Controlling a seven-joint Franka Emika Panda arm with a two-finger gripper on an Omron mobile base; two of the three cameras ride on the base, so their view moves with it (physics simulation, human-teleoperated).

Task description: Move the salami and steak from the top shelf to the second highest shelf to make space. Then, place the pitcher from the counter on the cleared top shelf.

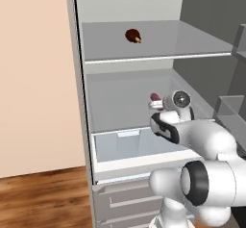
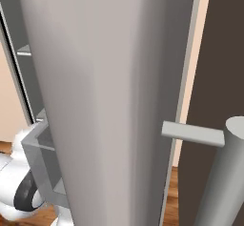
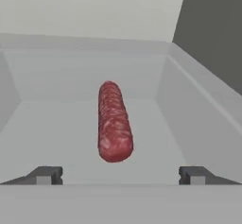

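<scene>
A tall grey fridge (image 1: 144, 102) stands open against a plain peach wall (image 1: 33, 78). Below the wall runs a brown wooden floor (image 1: 43, 198) with long boards. Low in the fridge sits a see-through drawer (image 1: 125, 147), and under it are grey drawer fronts (image 1: 122, 203). The fridge door (image 2: 109, 101) swings out to the right — big, smooth and grey, with small bins (image 1: 230, 111) on its inner side. From the right base view a dark brown panel (image 2: 224, 53) stands beside it.
</scene>
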